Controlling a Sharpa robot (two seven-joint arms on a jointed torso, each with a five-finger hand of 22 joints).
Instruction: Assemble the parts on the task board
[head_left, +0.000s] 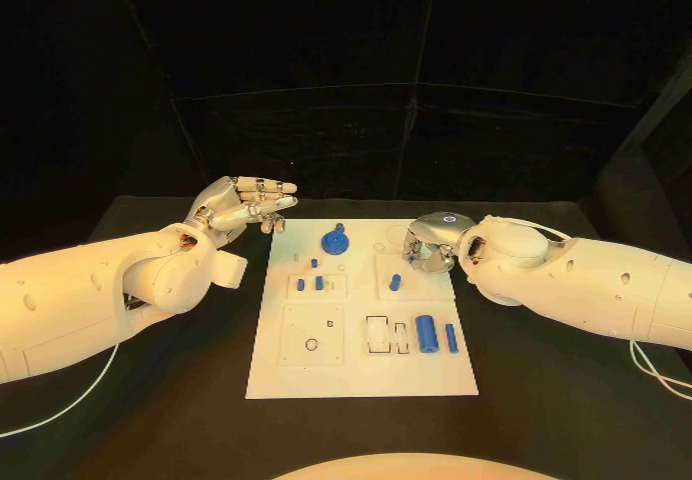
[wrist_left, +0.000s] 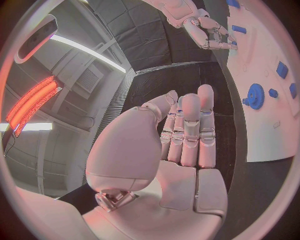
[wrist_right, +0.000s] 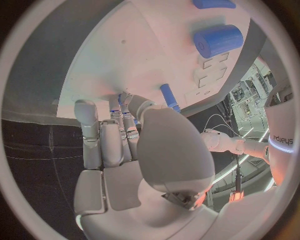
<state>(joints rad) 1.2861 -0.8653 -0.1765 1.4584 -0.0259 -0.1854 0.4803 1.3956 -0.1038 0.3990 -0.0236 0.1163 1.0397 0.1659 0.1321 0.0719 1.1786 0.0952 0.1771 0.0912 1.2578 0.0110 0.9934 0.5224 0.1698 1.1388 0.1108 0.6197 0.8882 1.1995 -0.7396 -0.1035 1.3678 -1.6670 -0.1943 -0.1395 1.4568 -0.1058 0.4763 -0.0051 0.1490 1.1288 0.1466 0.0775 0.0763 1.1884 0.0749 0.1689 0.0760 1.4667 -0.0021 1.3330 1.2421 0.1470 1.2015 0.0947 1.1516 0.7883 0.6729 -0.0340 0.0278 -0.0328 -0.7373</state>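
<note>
Task board (head_left: 361, 370) with blue cylinder (head_left: 426, 333), left hand (head_left: 242, 208) empty, fingers together, right hand (head_left: 436, 243) grasp unclear, wrist view shows peg (wrist_right: 169, 96).

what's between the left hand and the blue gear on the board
Nothing visible. The left hand hovers empty, fingers together, off the task board's far left corner; bare board lies between it and the blue gear.

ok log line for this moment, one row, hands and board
left hand: raised off board's far left corner, holds nothing | right hand: fingers down on task board far right | blue gear: far middle | blue cylinder: near right
</note>
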